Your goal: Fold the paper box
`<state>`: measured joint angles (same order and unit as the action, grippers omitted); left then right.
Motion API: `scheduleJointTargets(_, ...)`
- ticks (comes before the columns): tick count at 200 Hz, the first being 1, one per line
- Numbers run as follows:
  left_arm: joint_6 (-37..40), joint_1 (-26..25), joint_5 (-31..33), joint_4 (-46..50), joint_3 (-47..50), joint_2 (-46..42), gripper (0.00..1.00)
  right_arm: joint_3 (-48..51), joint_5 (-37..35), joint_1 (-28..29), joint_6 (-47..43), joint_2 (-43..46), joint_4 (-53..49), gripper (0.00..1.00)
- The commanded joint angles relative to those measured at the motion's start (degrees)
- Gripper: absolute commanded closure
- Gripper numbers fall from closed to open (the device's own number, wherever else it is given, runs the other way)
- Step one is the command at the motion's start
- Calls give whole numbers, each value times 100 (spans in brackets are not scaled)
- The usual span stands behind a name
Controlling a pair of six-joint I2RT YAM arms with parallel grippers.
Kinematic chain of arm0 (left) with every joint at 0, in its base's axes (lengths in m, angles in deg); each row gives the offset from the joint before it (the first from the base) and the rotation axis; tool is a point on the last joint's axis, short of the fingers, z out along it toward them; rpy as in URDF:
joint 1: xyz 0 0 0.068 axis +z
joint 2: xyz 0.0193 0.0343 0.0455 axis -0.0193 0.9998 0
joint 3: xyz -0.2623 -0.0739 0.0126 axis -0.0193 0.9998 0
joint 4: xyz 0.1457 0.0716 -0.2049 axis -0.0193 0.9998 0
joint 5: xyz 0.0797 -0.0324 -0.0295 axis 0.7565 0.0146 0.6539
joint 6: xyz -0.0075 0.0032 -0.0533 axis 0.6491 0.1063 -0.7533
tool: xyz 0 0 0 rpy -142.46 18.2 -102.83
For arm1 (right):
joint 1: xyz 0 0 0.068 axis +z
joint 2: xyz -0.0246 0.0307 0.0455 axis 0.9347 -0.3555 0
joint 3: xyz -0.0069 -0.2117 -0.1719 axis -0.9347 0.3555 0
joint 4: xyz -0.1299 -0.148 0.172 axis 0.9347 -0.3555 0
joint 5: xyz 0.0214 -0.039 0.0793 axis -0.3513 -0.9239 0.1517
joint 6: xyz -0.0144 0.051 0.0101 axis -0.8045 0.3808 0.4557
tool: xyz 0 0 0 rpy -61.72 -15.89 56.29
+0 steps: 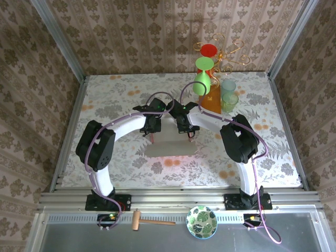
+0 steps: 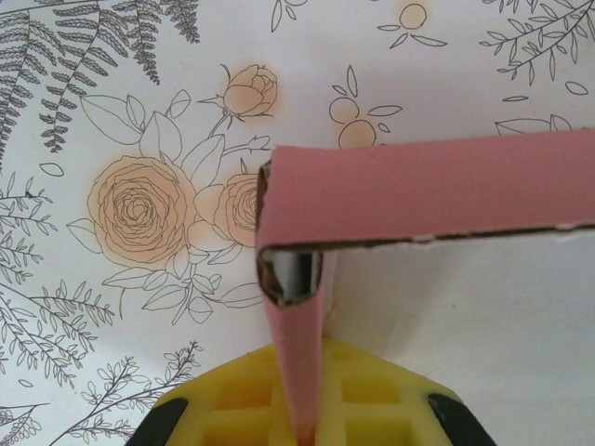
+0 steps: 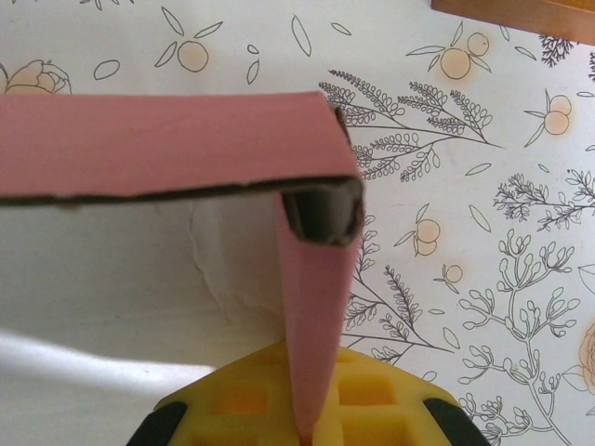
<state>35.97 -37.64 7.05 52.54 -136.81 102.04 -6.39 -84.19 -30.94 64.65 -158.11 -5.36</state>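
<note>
The paper box (image 1: 170, 143) lies at the table's middle with its pale inner side up and its pink walls raised. My left gripper (image 1: 151, 134) is shut on the box's left side wall. In the left wrist view that pink wall (image 2: 296, 353) runs edge-on into the yellow pads (image 2: 242, 404), and the back wall (image 2: 437, 200) meets it at a folded corner. My right gripper (image 1: 189, 134) is shut on the right side wall. The right wrist view has that wall (image 3: 316, 316) pinched between its yellow pads (image 3: 372, 400), beside the pale floor (image 3: 139, 269).
An orange-brown wooden block (image 1: 211, 100) stands just behind the right gripper, with pale green cups (image 1: 229, 97) and a wire stand holding red and green cups (image 1: 206, 65). A wooden hammer (image 1: 149, 222) and a leaf-patterned bowl (image 1: 202, 221) lie on the near ledge.
</note>
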Motion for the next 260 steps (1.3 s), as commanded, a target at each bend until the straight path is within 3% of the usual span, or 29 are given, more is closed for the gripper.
scheduleJointTargets(1, 187, 77, 40, 52, 256, -53, 99, -58, -234, -1, 104, 25, -531, 100)
scheduleJointTargets(13, 203, 81, -102, -111, 345, -281, 85, -58, -222, -9, 106, 24, -519, 100)
scheduleJointTargets(40, 255, 120, -606, -399, 527, -625, 68, -57, -194, -11, 105, 5, -497, 100)
scheduleJointTargets(72, 158, 188, -1064, -897, 956, -890, 61, -75, -164, -18, 101, -6, -496, 100)
scheduleJointTargets(146, 160, 243, -1072, -805, 1193, -861, 70, -45, -137, -45, 114, -5, -497, 100)
scheduleJointTargets(204, 197, 243, -717, -786, 1272, -755, 88, -89, -102, -53, 104, -17, -478, 100)
scheduleJointTargets(242, 122, -20, 242, -33, 843, -439, 100, -103, -147, -53, 140, -21, -531, 100)
scheduleJointTargets(260, -25, -146, 698, 241, 790, -345, 100, -126, -152, -53, 181, -22, -557, 100)
